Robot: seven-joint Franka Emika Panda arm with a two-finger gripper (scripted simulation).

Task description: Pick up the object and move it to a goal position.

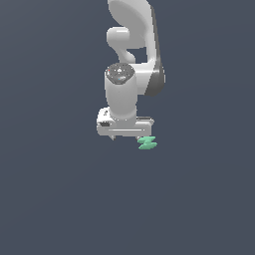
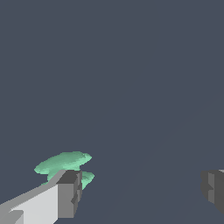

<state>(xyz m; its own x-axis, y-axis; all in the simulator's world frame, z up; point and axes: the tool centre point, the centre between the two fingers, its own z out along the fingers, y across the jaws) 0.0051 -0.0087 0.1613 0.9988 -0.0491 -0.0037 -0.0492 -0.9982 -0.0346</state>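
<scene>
The object (image 1: 147, 143) is a small mint-green thing with a zigzag outline. In the exterior view it lies just below the gripper's end on that view's right. My white gripper (image 1: 127, 135) hangs from the arm with its fingers pointing down. In the wrist view the object (image 2: 64, 162) sits by the tip of one finger (image 2: 69, 192), outside the gap and partly hidden behind it. The other finger (image 2: 213, 189) stands far apart. The gripper (image 2: 142, 192) is open and holds nothing.
A flat dark grey-blue surface (image 1: 60, 199) fills both views. The white arm (image 1: 132, 45) rises above the gripper in the exterior view. No other objects show.
</scene>
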